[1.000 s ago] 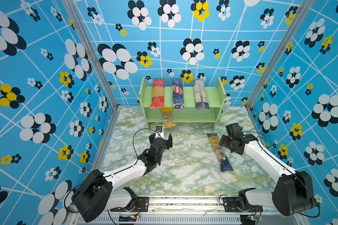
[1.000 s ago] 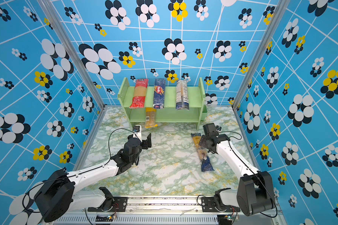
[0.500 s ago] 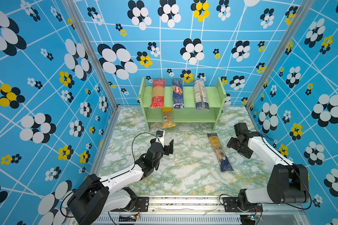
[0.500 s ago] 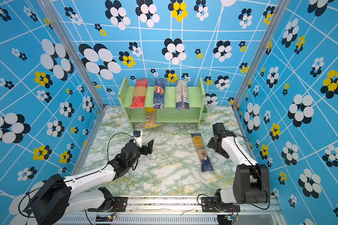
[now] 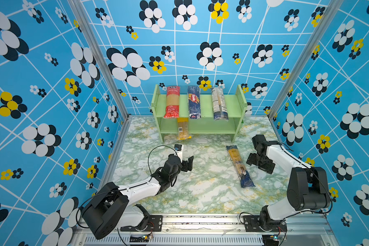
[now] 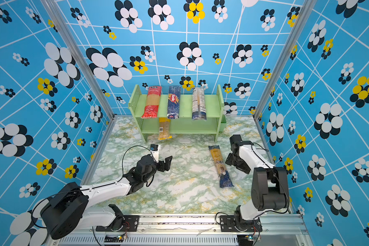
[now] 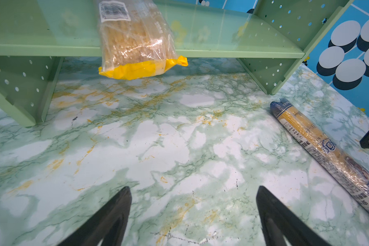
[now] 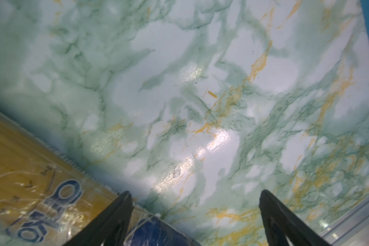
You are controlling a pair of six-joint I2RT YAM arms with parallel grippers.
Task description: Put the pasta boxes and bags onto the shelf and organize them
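Left tool [image 7: 193,189] spread wide, empty, over desk [image 5: 200,191]. Right tool [image 8: 194,192] spread wide, empty, just beside clear blue-ended bag [image 5: 239,166] lying on desk. Yellow-topped bag [image 5: 183,130] on shelf [image 5: 213,127] lower tier; three packs [image 5: 193,102] on top tier.

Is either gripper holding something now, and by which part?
Nothing is held. The left gripper and right gripper are open and empty; the long clear blue-ended spaghetti bag lies on the table.
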